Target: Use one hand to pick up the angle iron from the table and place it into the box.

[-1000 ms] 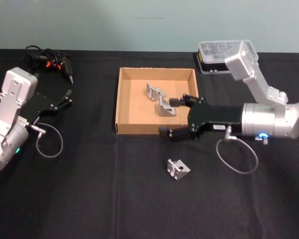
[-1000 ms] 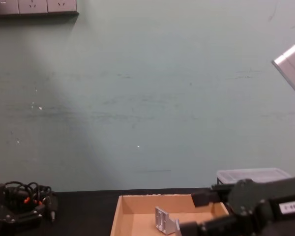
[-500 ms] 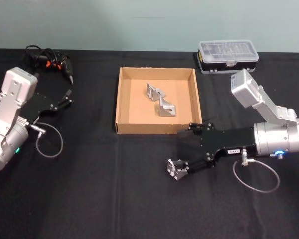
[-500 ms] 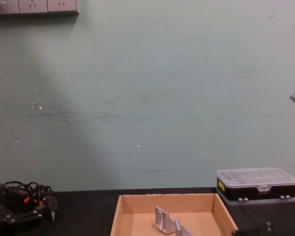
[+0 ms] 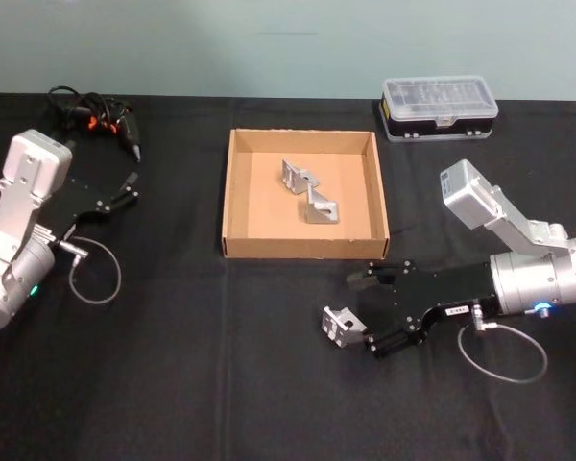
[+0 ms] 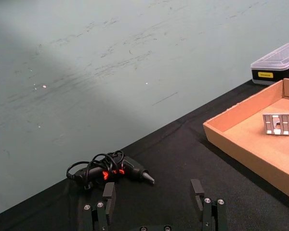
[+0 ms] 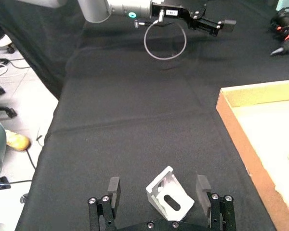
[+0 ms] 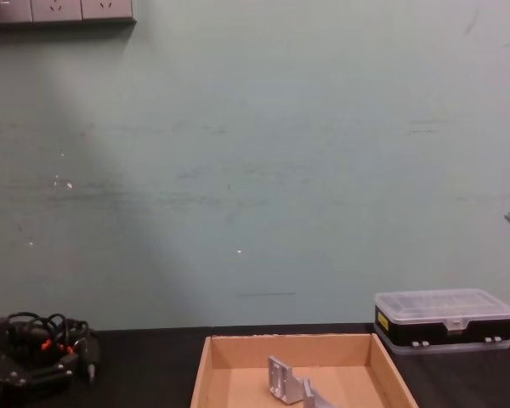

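Note:
A silver angle iron (image 5: 343,327) lies on the black table (image 5: 221,384) in front of the box. My right gripper (image 5: 365,313) is low over the table and open. In the right wrist view the angle iron (image 7: 170,198) sits between the two fingertips of my right gripper (image 7: 158,186), with a gap on each side. The tan cardboard box (image 5: 302,250) stands behind it and holds two more angle irons (image 5: 298,177), (image 5: 320,206). My left gripper (image 5: 125,188) is parked open at the far left, and its own wrist view shows its fingers (image 6: 109,192) apart.
A black plastic case with a clear lid (image 5: 440,106) stands at the back right. A black corded tool (image 5: 101,120) lies at the back left, near the left arm. A cable loop (image 5: 96,274) hangs beside the left arm.
My right gripper has left the box's front right corner, dropped toward the near side of the table, and now straddles the loose angle iron. The left arm has not moved.

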Tool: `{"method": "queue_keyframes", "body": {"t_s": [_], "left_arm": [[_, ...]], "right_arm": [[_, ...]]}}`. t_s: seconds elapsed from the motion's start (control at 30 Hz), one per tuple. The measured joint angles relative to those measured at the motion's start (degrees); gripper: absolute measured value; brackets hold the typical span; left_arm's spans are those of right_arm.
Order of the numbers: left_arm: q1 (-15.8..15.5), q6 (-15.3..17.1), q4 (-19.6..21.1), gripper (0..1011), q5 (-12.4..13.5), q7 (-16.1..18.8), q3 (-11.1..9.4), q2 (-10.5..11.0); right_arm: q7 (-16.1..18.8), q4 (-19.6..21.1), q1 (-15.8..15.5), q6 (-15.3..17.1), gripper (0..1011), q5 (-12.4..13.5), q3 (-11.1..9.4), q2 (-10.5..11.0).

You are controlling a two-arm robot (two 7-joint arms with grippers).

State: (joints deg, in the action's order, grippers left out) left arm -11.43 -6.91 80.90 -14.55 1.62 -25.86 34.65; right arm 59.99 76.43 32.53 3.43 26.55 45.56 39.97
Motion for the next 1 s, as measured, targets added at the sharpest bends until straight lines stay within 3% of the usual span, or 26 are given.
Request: {"method": "queue_keyframes", "body": {"t_s": [0.43, 0.7, 1.0], "left_arm": [[0.00, 0.00, 0.00, 1011, 0.00, 0.00, 0.00, 0.00], [0.00, 0.00, 0.00, 1011, 0.00, 0.00, 0.00, 0.00], [0.00, 0.00, 0.00, 1011, 0.00, 0.00, 0.00, 0.00]], "right_arm": [[0.65, -2.64, 1.18, -1.85, 1003, -1.18, 1.66, -1.61], [0.46, -4.04, 1.85, -3.86, 1003, -3.43, 2.78, -2.77], [0.01, -5.22, 1.89, -4.26, 1003, -3.99, 2.98, -4.10]]}}
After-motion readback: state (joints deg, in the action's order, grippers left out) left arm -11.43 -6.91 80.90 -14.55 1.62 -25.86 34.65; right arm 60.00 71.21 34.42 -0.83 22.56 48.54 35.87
